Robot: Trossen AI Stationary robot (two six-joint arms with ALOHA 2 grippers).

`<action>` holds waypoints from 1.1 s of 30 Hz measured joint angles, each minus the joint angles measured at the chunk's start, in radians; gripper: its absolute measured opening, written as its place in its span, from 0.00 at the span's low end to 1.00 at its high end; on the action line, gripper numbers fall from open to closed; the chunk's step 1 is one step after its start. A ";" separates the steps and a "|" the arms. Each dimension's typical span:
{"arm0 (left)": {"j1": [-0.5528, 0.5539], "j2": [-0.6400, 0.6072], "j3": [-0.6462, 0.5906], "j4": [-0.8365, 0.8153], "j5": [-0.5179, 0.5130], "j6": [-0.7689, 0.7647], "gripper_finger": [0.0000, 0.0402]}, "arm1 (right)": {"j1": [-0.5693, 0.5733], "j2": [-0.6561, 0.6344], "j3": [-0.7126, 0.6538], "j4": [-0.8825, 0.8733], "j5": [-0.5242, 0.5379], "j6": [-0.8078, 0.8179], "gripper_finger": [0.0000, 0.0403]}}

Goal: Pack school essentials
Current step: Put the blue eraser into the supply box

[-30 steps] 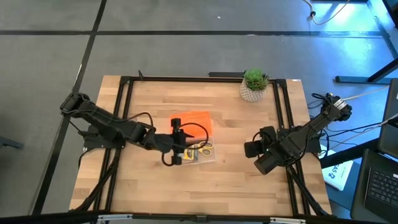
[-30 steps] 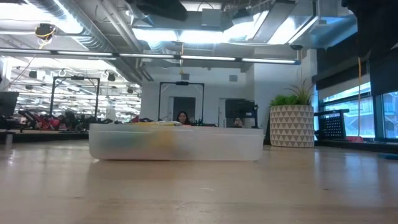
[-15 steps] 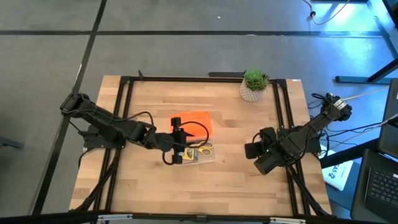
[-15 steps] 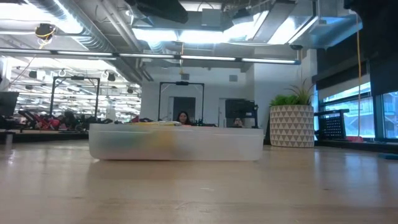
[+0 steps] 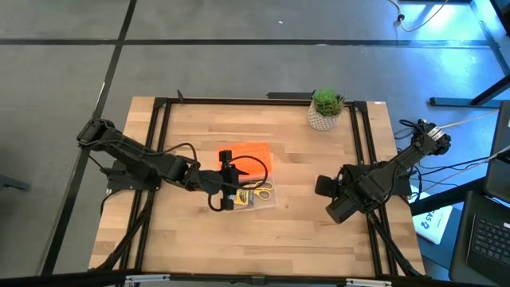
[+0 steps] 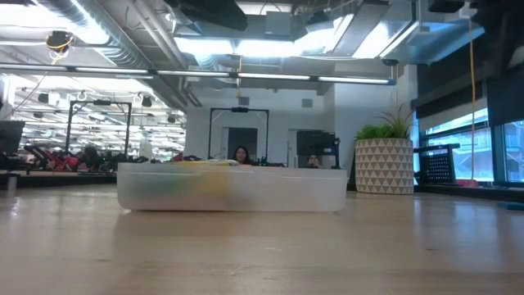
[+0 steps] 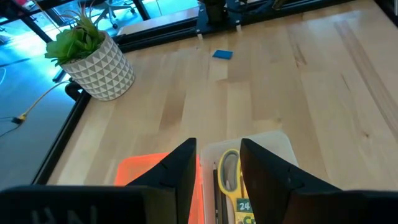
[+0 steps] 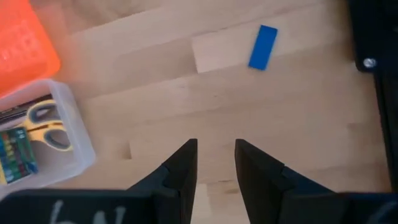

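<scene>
The clear case rests flat on the table, holding the yellow-handled scissors and the green-and-yellow crayon box. Its orange lid lies just beyond it, toward the far edge. My left gripper hovers open over the case's left end, its fingers on either side of the scissors without touching them. My right gripper hangs open over bare wood to the right of the case. The tiny blue piece lies flat near the right rail. The pad is not in view.
A potted plant stands at the far right corner. Black rails run along the table's sides. In the low view, the case and the plant pot show, with people in the room behind. Bare wood lies between the case and my right gripper.
My right gripper has turned and shifted slightly. The left arm and the objects have kept still.
</scene>
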 joint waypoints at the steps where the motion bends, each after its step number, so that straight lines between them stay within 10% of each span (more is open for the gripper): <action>1: 0.000 0.000 0.000 0.000 0.000 0.000 0.29 | 0.000 0.000 0.000 -0.004 -0.009 0.003 0.27; 10: 0.000 0.000 0.000 0.000 0.000 0.000 0.29 | 0.000 0.007 0.000 -0.093 -0.185 0.233 0.34; 24: 0.000 0.000 0.000 0.000 0.000 -0.001 0.29 | -0.021 0.053 0.000 -0.121 -0.124 0.222 0.80; 33: 0.000 0.000 0.000 0.000 0.000 -0.001 0.29 | -0.021 0.056 0.000 -0.114 -0.124 0.202 0.88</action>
